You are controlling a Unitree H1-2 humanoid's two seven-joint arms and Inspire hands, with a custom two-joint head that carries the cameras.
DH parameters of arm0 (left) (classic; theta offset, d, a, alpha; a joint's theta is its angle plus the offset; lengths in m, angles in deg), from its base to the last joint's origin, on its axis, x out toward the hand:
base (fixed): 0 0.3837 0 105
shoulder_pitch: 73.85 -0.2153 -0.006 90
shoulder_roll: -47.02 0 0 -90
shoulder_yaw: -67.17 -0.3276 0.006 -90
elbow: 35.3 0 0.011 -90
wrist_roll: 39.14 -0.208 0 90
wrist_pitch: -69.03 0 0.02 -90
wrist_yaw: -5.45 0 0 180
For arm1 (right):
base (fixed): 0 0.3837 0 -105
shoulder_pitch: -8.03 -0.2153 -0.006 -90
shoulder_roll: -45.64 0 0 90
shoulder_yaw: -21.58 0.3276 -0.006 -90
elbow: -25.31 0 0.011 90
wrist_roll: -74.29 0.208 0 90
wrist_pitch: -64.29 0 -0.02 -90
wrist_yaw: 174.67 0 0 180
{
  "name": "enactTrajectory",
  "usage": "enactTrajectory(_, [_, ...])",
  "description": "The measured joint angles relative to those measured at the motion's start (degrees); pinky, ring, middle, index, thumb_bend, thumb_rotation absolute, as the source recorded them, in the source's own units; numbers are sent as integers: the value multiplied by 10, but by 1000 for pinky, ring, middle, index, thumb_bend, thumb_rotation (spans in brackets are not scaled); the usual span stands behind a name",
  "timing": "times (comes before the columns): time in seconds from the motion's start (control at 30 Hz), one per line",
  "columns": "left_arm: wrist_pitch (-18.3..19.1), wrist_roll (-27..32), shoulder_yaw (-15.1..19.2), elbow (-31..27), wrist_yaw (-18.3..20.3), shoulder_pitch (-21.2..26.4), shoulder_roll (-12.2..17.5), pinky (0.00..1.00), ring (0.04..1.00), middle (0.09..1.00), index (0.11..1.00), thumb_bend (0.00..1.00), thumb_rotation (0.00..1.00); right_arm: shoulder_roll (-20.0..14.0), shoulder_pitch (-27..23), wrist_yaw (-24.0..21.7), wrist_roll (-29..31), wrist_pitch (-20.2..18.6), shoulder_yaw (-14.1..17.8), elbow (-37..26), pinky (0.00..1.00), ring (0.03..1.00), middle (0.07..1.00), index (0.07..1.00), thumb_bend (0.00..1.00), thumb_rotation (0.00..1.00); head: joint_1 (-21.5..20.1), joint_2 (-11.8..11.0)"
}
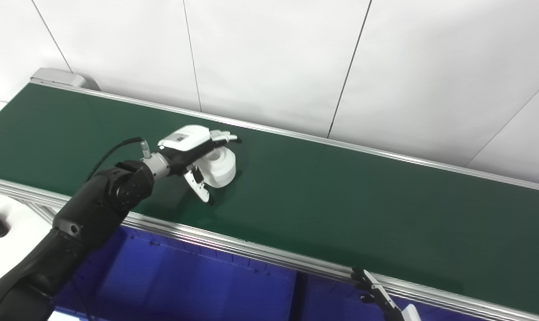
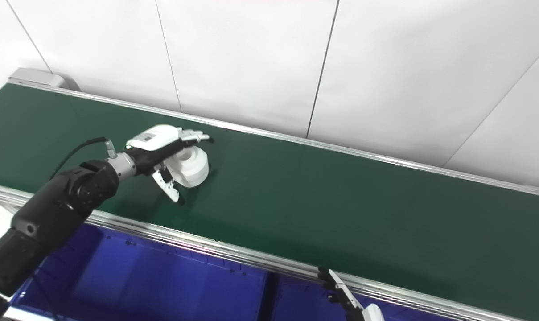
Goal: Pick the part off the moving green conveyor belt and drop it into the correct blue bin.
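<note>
part (image 1: 219,167) on belt (image 1: 340,196), bins (image 1: 184,285) before

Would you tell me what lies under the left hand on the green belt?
A white ring-shaped plastic part sits under the left hand, fingers above it, thumb beside it. Its left side is hidden.

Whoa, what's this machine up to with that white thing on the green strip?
The left robot hand is reaching out over the long green conveyor belt and has its fingers arched over a white cylindrical plastic part, thumb down on the near side. The part looks to be sitting on the belt, not lifted yet. The right robot hand waits low by the belt's near rail, only partly in view. Dark blue plastic bins sit below the belt's near edge.
</note>
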Motion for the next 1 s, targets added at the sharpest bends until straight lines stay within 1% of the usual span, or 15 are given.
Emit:
enactTrajectory(0.03, [1,0,-2,6,1,5,0,947,962,975,891,987,58,0,0,0,0,0,0,-1,723,810,853,899,947,530,1,1])
enactTrajectory(0.07, [0,1,-4,13,0,9,0,885,936,963,878,970,38,0,0,0,0,0,0,-2,724,809,852,899,949,532,1,1])
enactTrajectory(0.1, [-6,7,-5,25,-5,13,-2,799,893,942,859,949,19,0,1,-1,0,0,1,-5,723,808,852,897,951,530,1,2])
enactTrajectory(0.13, [-18,16,-3,45,-13,18,-6,728,837,888,821,902,6,0,2,-1,1,0,2,-8,731,811,853,898,950,526,1,3])
enactTrajectory(0.2, [-49,35,1,81,-44,22,-18,704,812,858,801,877,2,0,3,-1,1,0,4,-9,736,813,854,899,950,524,-2,4])
enactTrajectory(0.23, [-65,40,3,92,-60,22,-25,697,774,794,755,807,0,0,4,-1,2,0,5,-9,737,813,853,898,951,524,-3,4])
enactTrajectory(0.3, [-97,40,0,114,-98,23,-39,677,738,740,714,736,0,0,8,-1,2,0,6,-9,734,811,853,897,949,523,-3,4])
enactTrajectory(0.33, [-106,39,-1,121,-110,23,-46,593,600,630,603,620,0,1,9,-1,2,-1,6,-9,733,812,853,897,946,522,-3,5])
enactTrajectory(0.37, [-114,42,-1,126,-120,23,-52,536,513,561,535,549,0,1,10,-1,2,-1,6,-10,734,812,853,898,946,519,-4,6])
enactTrajectory(0.43, [-123,53,1,136,-134,23,-65,459,456,529,491,507,0,1,11,-1,3,-2,7,-13,736,816,856,897,945,515,-4,7])
enactTrajectory(0.5, [-128,72,5,140,-144,20,-81,444,449,527,483,501,0,1,12,-2,7,-4,7,-13,736,817,856,896,946,515,-4,8])
enactTrajectory(0.63, [-137,102,9,138,-156,4,-112,462,460,515,479,499,0,3,13,-4,8,-13,8,-16,724,813,855,893,942,503,-2,8])
enactTrajectory(0.77, [-135,113,9,125,-152,-5,-114,482,469,515,476,499,0,4,13,-5,9,-16,8,-17,723,812,857,895,939,501,-4,9])
enactTrajectory(0.87, [-130,122,9,112,-149,-14,-114,447,448,513,490,499,0,4,13,-5,8,-16,8,-17,723,807,854,891,942,514,-8,13])
enactTrajectory(1.0, [-126,124,17,73,-144,-38,-113,455,455,510,487,500,0,6,14,-5,7,-16,8,-23,721,808,857,892,934,507,-13,18])
